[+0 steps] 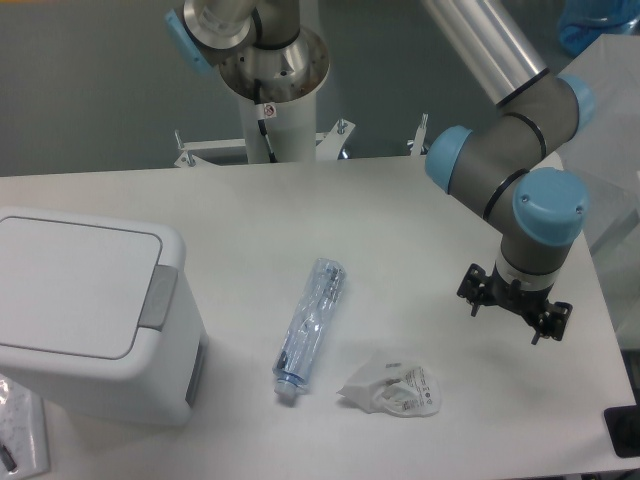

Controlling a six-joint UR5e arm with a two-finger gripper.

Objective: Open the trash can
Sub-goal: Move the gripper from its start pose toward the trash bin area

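Observation:
The trash can (95, 380), a large white boxy bin, stands at the table's left front. Its flat lid (70, 285) lies shut, and the grey push tab (158, 298) is on the lid's right edge. My gripper (515, 305) hangs over the right side of the table, far from the bin. It points downward, and the blue-capped wrist (545, 215) covers most of it. Only black parts show under the wrist, so the gap between the fingers cannot be made out. Nothing visible is held.
A crushed clear plastic bottle (310, 325) lies between the bin and the gripper. A crumpled white wrapper (395, 388) is near the front edge. The arm's base column (275, 100) rises at the back, and a small packet (20, 440) lies at the bottom left.

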